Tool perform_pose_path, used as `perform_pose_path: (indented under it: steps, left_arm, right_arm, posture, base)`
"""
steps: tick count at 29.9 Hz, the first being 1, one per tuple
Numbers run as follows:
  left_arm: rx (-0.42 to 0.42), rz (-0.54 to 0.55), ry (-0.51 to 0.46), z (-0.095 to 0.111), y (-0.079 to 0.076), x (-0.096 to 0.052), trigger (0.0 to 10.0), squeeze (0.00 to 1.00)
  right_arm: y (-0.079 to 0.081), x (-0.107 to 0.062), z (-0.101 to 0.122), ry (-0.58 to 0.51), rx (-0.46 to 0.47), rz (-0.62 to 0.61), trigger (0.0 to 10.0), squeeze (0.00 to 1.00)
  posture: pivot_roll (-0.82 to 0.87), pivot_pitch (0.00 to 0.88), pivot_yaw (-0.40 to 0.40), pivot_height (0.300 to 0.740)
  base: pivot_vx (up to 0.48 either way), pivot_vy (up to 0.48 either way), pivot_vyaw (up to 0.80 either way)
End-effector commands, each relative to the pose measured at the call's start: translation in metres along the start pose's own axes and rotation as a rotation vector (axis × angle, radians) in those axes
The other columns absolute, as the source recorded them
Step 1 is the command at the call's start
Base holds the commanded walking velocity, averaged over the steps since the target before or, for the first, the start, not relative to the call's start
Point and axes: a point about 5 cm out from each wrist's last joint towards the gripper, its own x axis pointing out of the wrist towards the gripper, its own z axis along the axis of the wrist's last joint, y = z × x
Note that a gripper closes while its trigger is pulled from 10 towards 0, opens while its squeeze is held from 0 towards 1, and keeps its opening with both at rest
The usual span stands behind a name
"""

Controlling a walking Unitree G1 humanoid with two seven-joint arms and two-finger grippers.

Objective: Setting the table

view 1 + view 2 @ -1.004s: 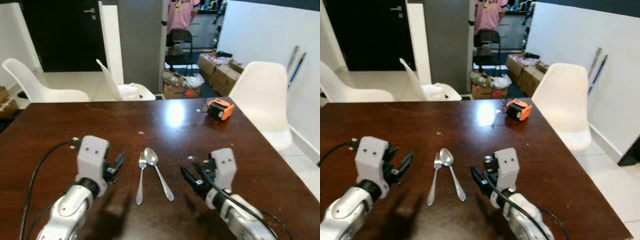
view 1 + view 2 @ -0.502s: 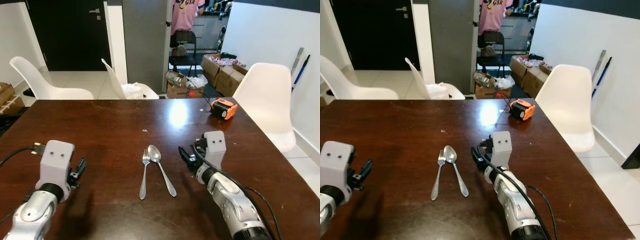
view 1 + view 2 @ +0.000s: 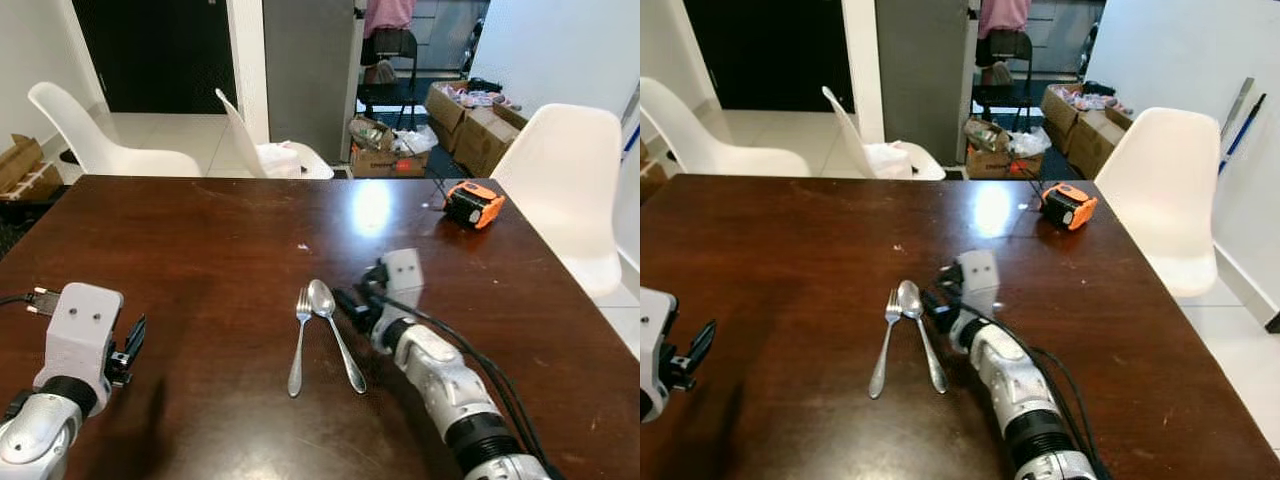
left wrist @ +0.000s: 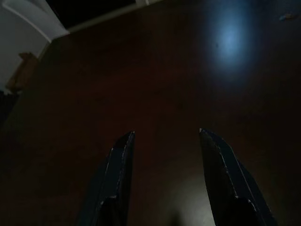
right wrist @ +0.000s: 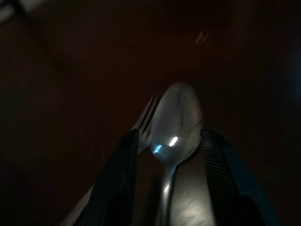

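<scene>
A dark brown wooden worktop is carrying 1 fork and 1 spoon near its middle, lying side by side, almost touching at their heads. Both are pointing away from the robot, heads toward the far edge and handles toward the near edge; the 2 long axes are spreading slightly apart toward the handles. The right end effector is reaching in low just beside the spoon's bowl, its 2 fingers parted and straddling the bowl in the wrist view, gripping nothing. The left end effector is hovering well apart, fingers spread and empty. An orange tape measure is sitting near the far right corner. Judging by this, the setting is barely begun: cutlery is laid out, but no plate or glass is placed.
</scene>
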Motion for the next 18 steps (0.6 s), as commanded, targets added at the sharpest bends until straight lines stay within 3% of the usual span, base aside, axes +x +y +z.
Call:
perform_pose_path:
  steps: [1, 10, 11, 13, 14, 15, 18]
  left_arm:
    - [-0.001, 0.002, 0.02, -0.003, 0.001, -0.004, 10.0, 0.0]
    - [-0.014, -0.009, 0.035, -0.003, -0.005, -0.01, 10.0, 0.0]
    - [-0.018, -0.009, 0.038, -0.003, -0.005, -0.01, 10.0, 0.0]
    - [-0.019, -0.009, 0.039, -0.003, -0.006, -0.011, 10.0, 0.0]
    - [-0.024, -0.009, 0.041, -0.003, -0.007, -0.011, 10.0, 0.0]
    - [-0.026, -0.009, 0.042, -0.003, -0.007, -0.012, 10.0, 0.0]
    - [-0.03, -0.009, 0.044, -0.004, -0.009, -0.012, 10.0, 0.0]
  right_arm:
    - [0.004, 0.001, -0.01, 0.057, 0.004, 0.028, 10.0, 0.0]
    - [0.002, 0.003, -0.038, 0.187, 0.03, -0.075, 10.0, 0.0]
    - [0.002, 0.003, -0.045, 0.222, 0.041, -0.082, 9.3, 0.0]
    - [0.001, 0.002, -0.048, 0.239, 0.043, -0.088, 8.9, 0.0]
    - [-0.001, 0.0, -0.056, 0.289, 0.053, -0.113, 2.4, 0.0]
    - [-0.003, -0.002, -0.06, 0.313, 0.049, -0.132, 0.0, 0.0]
    - [-0.005, -0.004, -0.065, 0.34, 0.048, -0.15, 0.0, 0.0]
  posture:
    - [0.29, 0.242, 0.07, 0.74]
    - [0.3, 0.25, 0.064, 0.74]
    - [0.3, 0.25, 0.061, 0.74]
    - [0.3, 0.25, 0.06, 0.74]
    - [0.3, 0.25, 0.056, 0.74]
    - [0.29, 0.25, 0.053, 0.74]
    - [0.29, 0.25, 0.051, 0.74]
  base:
    - [0.0, 0.0, 0.0]
    - [0.0, 0.0, 0.0]
    - [0.0, 0.0, 0.0]
    - [0.0, 0.0, 0.0]
    - [0.0, 0.0, 0.0]
    - [0.0, 0.0, 0.0]
    - [0.0, 0.0, 0.0]
